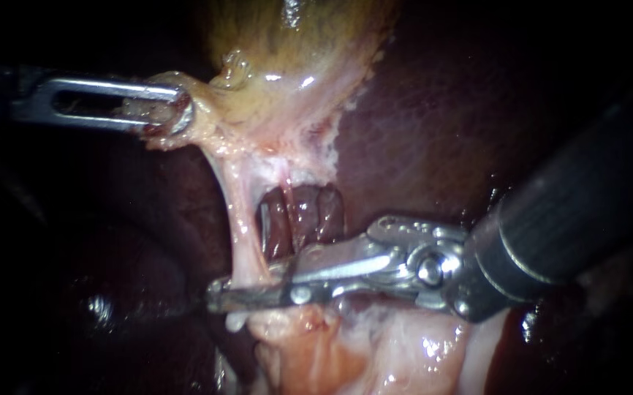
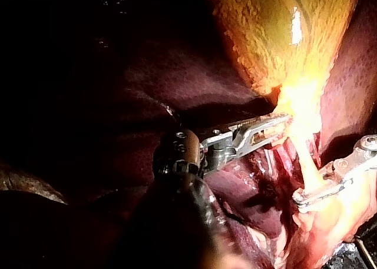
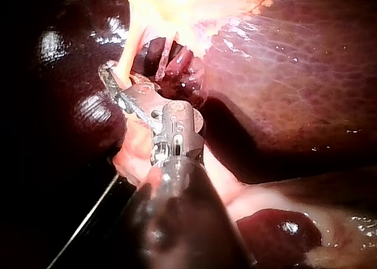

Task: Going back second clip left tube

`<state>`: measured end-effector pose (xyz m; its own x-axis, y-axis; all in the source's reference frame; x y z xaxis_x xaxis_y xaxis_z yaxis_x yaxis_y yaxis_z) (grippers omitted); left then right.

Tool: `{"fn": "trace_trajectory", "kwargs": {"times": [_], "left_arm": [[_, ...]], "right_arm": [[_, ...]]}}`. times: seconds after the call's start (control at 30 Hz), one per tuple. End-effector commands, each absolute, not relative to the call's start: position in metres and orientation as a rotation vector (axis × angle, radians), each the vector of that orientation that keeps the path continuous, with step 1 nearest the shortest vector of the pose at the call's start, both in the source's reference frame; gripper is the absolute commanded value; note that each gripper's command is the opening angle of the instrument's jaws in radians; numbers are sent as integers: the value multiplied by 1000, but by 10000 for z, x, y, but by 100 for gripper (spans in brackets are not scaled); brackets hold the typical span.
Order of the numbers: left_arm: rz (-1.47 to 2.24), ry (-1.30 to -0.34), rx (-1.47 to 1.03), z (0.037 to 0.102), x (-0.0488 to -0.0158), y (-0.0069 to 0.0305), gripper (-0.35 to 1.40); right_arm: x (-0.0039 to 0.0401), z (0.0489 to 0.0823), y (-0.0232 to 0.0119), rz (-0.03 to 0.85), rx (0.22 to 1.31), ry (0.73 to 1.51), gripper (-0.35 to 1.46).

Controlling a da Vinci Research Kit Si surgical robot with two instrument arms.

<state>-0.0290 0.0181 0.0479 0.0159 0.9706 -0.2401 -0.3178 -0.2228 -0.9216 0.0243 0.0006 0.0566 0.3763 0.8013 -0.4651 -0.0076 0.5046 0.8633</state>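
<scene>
The yellow gallbladder (image 1: 294, 51) hangs from above, and my left instrument (image 1: 174, 110) is shut on the pale tissue at its lower left edge, holding it out to the left. A pale left tube (image 1: 242, 227) runs down from there. My right instrument (image 1: 218, 294) lies across the tube's lower end, its slim jaws slightly apart on either side of the tube. I cannot make out a clip on it. A thinner strand (image 1: 286, 179) lies just to the right. In the right wrist view the jaws (image 3: 115, 80) straddle the same tube (image 3: 126, 57).
Dark red liver (image 1: 419, 132) fills the right side and shows through the window (image 1: 309, 216) behind the tubes. Pale fatty tissue (image 1: 375, 344) lies under my right instrument's wrist. The left of the scene is dark.
</scene>
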Motion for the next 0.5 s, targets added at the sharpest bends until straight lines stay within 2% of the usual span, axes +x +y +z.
{"fn": "trace_trajectory", "kwargs": {"times": [0.03,0.13,0.2,0.5], "left_arm": [[1472,-808,-1156,479,-289,181,-35],[1472,-809,-1157,479,-289,181,-35],[1472,-809,-1157,479,-288,181,-35],[1472,-809,-1157,478,-287,180,-35]], "right_arm": [[244,567,6,606,893,1076,-29],[249,568,7,554,846,1111,25],[252,571,8,555,804,1119,42],[246,592,24,459,573,1169,50]]}}
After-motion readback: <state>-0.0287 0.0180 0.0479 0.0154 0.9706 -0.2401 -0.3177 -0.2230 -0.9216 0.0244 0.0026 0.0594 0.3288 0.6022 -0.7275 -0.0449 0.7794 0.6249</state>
